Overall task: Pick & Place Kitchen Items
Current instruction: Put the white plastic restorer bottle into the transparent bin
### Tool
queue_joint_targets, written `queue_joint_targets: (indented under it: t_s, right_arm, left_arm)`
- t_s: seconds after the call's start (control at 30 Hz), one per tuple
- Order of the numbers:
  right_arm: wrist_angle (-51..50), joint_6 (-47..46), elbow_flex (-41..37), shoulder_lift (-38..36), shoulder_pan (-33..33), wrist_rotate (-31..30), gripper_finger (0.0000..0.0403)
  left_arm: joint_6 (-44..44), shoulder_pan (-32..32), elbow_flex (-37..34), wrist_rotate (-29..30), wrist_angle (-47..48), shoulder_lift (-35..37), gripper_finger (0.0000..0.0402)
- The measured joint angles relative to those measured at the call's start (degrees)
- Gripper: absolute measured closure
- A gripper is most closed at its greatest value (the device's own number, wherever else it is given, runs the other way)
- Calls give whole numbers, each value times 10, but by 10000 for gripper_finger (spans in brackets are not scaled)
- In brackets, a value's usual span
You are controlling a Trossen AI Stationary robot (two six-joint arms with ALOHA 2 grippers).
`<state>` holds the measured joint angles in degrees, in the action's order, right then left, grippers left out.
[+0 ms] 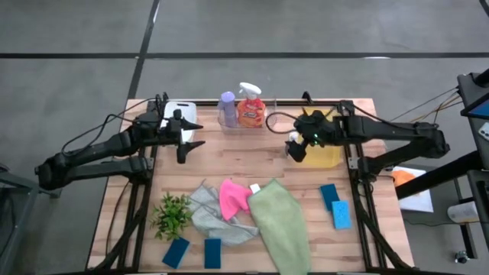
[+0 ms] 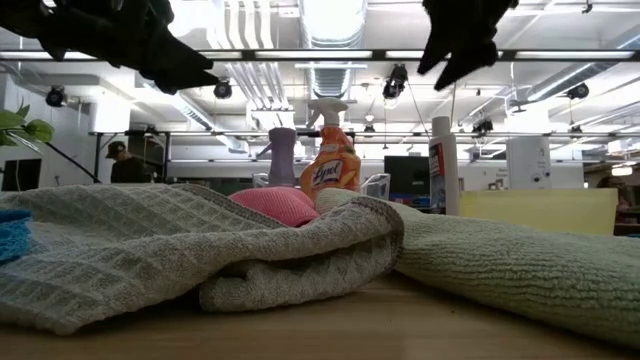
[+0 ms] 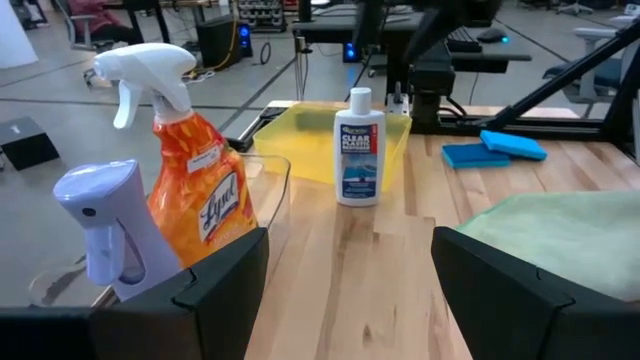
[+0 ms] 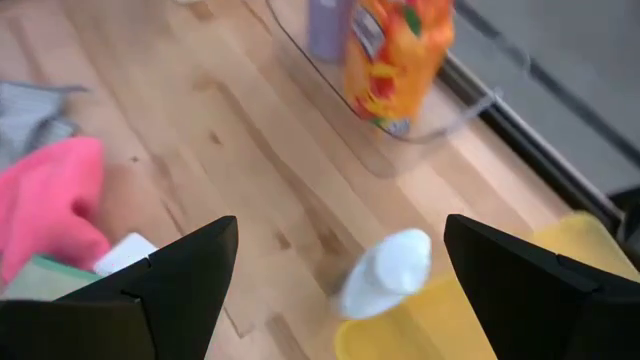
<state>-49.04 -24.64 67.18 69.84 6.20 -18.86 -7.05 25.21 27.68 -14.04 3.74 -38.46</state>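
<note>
Right gripper (image 1: 295, 147) hovers open above the white bottle (image 1: 293, 150), which stands beside the yellow tray (image 1: 330, 156). Left gripper (image 1: 189, 134) is open, empty, near the clear tray (image 1: 229, 122).

Table (image 1: 229, 153) seen as pale, matt wood planks; grey cloth (image 2: 150, 250) and green cloth (image 2: 520, 265) as waffle-woven fabric; orange spray bottle (image 3: 200, 185) and small white bottle (image 3: 358, 150) as glossy plastic
</note>
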Motion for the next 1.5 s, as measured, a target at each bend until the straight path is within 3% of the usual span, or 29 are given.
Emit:
queue_joint_targets:
  t_s: [0.37,1.03,1.2,1.5]
  right_arm:
    - [-42,8,0,33,104,92,44]
    - [-57,-5,0,122,112,105,53]
    - [-57,-5,0,129,112,105,112]
    - [-57,12,0,129,112,111,280]
  left_arm:
    - [-1,0,0,0,5,0,115]
    - [-1,0,0,0,8,0,115]
    - [-1,0,0,0,8,0,115]
    - [-1,0,-1,0,8,0,115]
